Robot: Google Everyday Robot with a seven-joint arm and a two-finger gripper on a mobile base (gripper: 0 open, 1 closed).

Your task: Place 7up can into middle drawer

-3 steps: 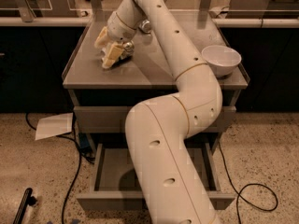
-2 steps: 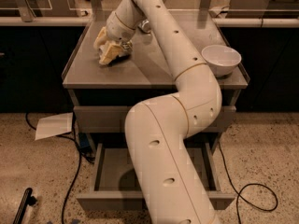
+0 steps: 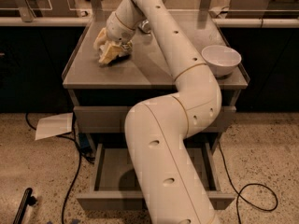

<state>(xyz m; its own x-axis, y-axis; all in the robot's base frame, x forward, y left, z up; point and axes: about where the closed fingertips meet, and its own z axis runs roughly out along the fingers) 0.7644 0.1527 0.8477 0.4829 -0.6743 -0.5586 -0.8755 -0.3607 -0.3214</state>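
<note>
7up can is not yet in the open, shallow grey metal middle drawer (image 3: 110,171) at lower centre; our cream two-finger hand (image 3: 111,53) sits on the grey counter (image 3: 154,73) at upper left, and we cannot tell its grip.

Jaws: pale cream-yellow, over the far-left part of the tabletop.
Arm (image 3: 187,78): off-white, plain, with a row of small dark round holes.
Tabletop (image 3: 140,71): matt grey under the jaws.
Bowl (image 3: 221,59), right of the jaws: plain white.
Drawer (image 3: 110,171), below the jaws: grey throughout.
Floor (image 3: 271,157): beige with a fine dark and light speckle.
Paper (image 3: 53,126), lower left of the jaws: white.
Cable (image 3: 71,188): black.
</note>
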